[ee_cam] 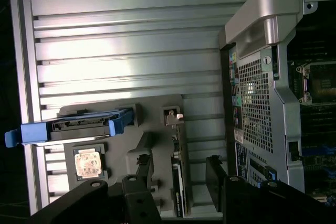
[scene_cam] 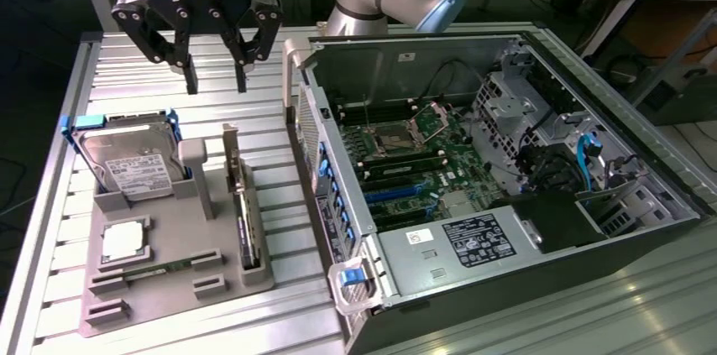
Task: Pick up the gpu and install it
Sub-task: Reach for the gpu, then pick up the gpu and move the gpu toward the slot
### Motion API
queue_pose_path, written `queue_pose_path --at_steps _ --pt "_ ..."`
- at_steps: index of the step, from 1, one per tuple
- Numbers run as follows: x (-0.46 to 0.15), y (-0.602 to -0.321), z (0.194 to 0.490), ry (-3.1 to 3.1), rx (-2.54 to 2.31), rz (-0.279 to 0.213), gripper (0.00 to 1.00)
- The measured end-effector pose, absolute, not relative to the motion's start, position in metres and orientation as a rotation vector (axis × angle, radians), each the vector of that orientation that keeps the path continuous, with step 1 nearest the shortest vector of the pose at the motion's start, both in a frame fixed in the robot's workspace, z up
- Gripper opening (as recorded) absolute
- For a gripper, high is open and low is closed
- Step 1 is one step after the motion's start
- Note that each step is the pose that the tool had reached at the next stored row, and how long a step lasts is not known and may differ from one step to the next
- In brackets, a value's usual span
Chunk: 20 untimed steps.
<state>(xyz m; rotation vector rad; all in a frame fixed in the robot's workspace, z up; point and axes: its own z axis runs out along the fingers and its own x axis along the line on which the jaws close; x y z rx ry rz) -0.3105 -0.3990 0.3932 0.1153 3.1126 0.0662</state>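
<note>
claw [scene_cam: 214, 83]: mine, wide open, nothing in it, up in the air over the desk [scene_cam: 123, 61], touching nothing.
fingers [ee_cam: 140, 181]: dark tips well apart; in wrist view the gpu lines up w/ the gap betw. them.
gpu [scene_cam: 240, 204]: well below my claw, standing on its long edge in a slot of the gray holder [scene_cam: 168, 296]; silver bracket end is the end nearest my claw. Not in the pc case.
hard drive [scene_cam: 133, 162]: blue frame, white label, propped in the holder, beside the gpu, on the side away from the pc case.
cpu [scene_cam: 123, 240]: flat on the holder, farther from my claw than the hard drive.
pc case [scene_cam: 505, 162]: open, motherboard showing, beside the holder, off to my claw's side on the exterior view's right.
</note>
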Motion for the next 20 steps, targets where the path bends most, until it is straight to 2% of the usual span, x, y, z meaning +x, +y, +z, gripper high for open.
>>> queue_pose_path --at_steps 13,20 --pt "-0.311 -0.399 0.393 3.112 0.115 0.066 0.54" --pt "-0.311 -0.412 0.393 3.113 0.115 0.066 0.54"
